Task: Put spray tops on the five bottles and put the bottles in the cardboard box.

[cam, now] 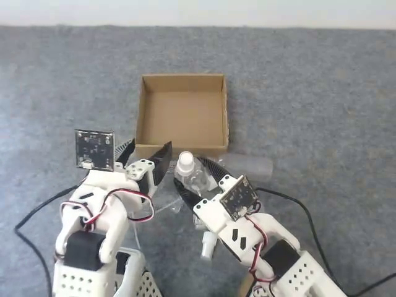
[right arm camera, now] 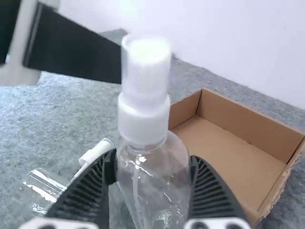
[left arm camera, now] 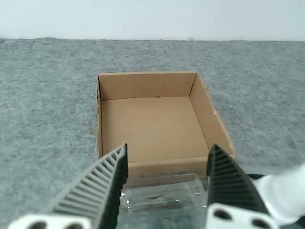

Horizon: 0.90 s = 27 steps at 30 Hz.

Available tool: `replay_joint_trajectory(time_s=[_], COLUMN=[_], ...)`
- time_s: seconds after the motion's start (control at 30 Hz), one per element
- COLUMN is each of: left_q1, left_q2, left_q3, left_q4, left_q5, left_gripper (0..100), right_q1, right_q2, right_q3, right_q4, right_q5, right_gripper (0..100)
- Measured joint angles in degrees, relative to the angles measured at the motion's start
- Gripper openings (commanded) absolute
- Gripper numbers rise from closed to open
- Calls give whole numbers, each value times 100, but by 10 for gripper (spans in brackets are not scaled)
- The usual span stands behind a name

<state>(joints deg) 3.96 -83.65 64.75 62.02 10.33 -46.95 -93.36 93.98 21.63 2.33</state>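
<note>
The right tool (right arm camera: 151, 162) grips a capped clear plastic spray bottle (cam: 187, 168), upright just before the brown cardboard box (cam: 181, 79). The left tool (left arm camera: 168, 150) is open and empty. This looks like the boxing step: next, probably, lift the bottle inside.

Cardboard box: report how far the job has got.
Done: one bottle carries its spray top. In hand: the right gripper is shut on that bottle, just short of the cardboard box. Left: the box is empty, so no bottle is packed; a second bottle lies flat before the open left gripper.
</note>
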Motion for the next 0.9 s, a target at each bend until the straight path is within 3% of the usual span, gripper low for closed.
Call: replay_joint_trajectory(time_s=[0.53, 0.9], left_q1=[800, -712], left_q2=[-53, 0], left_q3=[-18, -299], left_q4=[352, 88], left_q5=[-202, -220], left_gripper=[253, 253], right_q1=[79, 53], right_q2=[0, 0], right_q3=[0, 0], right_q4=[0, 0], right_q5=[0, 0], right_gripper=[41, 41])
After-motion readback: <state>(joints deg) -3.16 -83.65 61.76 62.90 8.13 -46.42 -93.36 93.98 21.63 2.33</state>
